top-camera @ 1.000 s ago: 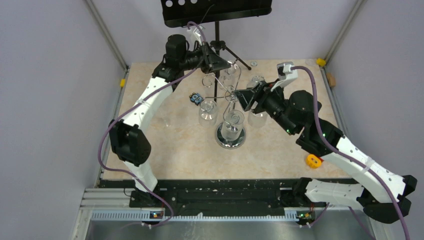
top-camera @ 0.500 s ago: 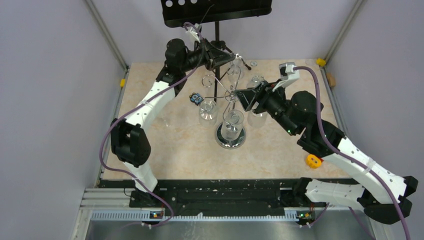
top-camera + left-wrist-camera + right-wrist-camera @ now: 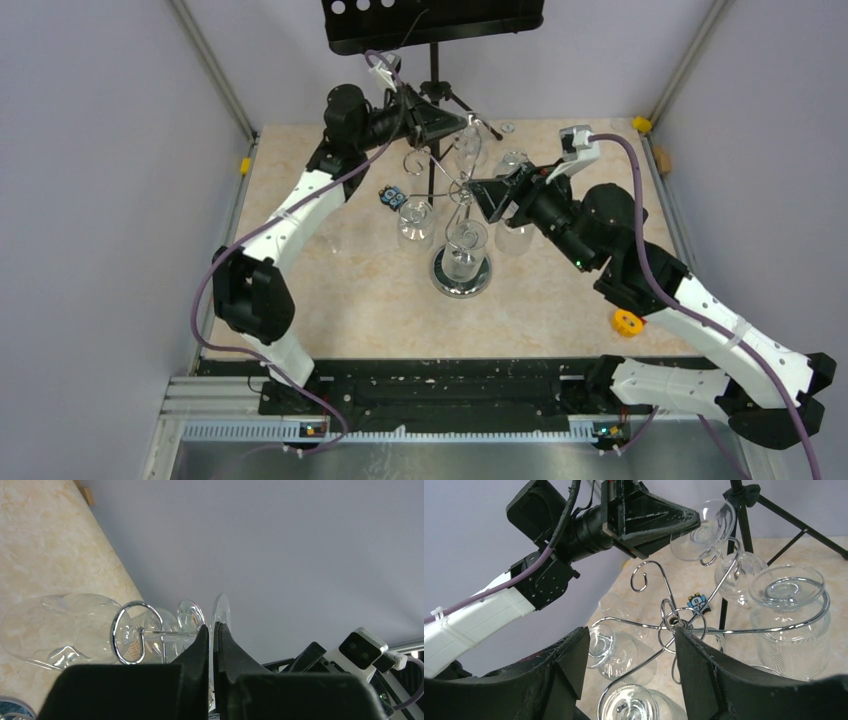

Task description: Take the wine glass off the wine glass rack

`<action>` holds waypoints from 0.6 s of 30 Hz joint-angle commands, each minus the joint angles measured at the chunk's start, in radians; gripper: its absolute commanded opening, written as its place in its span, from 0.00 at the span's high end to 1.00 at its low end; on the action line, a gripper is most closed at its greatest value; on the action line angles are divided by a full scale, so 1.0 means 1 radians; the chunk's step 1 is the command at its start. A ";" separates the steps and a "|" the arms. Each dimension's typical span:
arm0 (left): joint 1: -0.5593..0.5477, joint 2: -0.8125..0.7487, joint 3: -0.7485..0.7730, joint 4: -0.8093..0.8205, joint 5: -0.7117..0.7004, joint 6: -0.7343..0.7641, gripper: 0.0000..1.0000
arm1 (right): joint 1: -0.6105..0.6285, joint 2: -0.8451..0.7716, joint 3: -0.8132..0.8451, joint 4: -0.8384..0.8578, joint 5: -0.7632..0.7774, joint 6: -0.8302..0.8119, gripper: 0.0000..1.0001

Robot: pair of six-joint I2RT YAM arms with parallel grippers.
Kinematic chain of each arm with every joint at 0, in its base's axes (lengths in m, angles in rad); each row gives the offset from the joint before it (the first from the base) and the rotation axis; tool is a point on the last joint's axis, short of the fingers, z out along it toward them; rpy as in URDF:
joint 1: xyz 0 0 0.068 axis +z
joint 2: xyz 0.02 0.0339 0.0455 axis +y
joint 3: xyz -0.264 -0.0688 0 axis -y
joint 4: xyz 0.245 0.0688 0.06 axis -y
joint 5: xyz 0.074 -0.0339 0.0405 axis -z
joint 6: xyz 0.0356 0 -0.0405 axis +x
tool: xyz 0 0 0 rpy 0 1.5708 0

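The chrome wine glass rack (image 3: 461, 272) stands mid-table with several clear glasses hanging foot-up from its curled arms; its hub shows in the right wrist view (image 3: 674, 622). My left gripper (image 3: 458, 124) is shut on the round foot of the rear wine glass (image 3: 468, 150). In the left wrist view the gripper (image 3: 214, 628) pinches the foot disc (image 3: 220, 609), and a chrome curl (image 3: 132, 632) sits at the stem. The right wrist view shows that glass (image 3: 704, 530) tilted. My right gripper (image 3: 482, 190) is open beside the hub, and it (image 3: 630, 632) is empty.
A black tripod music stand (image 3: 433, 60) rises at the table's back, close behind the left gripper. A small blue-and-black object (image 3: 392, 197) lies left of the rack. An orange ring-like object (image 3: 627, 322) lies at the right. Grey walls enclose the table.
The left arm has risen, moving its gripper and the held glass foot slightly up. The right arm has hardly moved.
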 commanded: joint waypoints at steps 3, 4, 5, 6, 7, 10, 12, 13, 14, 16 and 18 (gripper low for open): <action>-0.006 -0.158 0.000 -0.074 -0.004 0.130 1.00 | -0.003 -0.039 -0.031 0.089 -0.015 0.007 0.33; -0.006 -0.168 0.007 -0.114 -0.017 0.160 1.00 | -0.004 -0.040 -0.031 0.090 -0.015 0.010 0.33; -0.006 -0.176 0.014 -0.145 -0.030 0.185 1.00 | -0.003 -0.040 -0.030 0.092 -0.017 0.011 0.33; -0.006 -0.180 0.021 -0.178 -0.044 0.209 1.00 | -0.004 -0.040 -0.032 0.093 -0.020 0.012 0.33; -0.006 -0.183 0.029 -0.206 -0.056 0.229 1.00 | -0.004 -0.040 -0.033 0.093 -0.022 0.014 0.32; -0.004 -0.185 0.049 -0.263 -0.089 0.273 1.00 | -0.004 -0.040 -0.034 0.092 -0.028 0.019 0.31; -0.002 -0.184 0.054 -0.296 -0.098 0.288 1.00 | -0.004 -0.043 -0.036 0.092 -0.028 0.021 0.30; 0.000 -0.185 0.057 -0.312 -0.106 0.296 1.00 | -0.004 -0.045 -0.037 0.092 -0.030 0.021 0.30; 0.002 -0.186 0.060 -0.318 -0.118 0.307 1.00 | -0.004 -0.048 -0.039 0.093 -0.031 0.022 0.29; 0.006 -0.191 0.059 -0.332 -0.140 0.321 1.00 | -0.004 -0.051 -0.042 0.093 -0.029 0.023 0.28; 0.011 -0.196 0.058 -0.345 -0.161 0.341 1.00 | -0.003 -0.055 -0.046 0.097 -0.030 0.024 0.27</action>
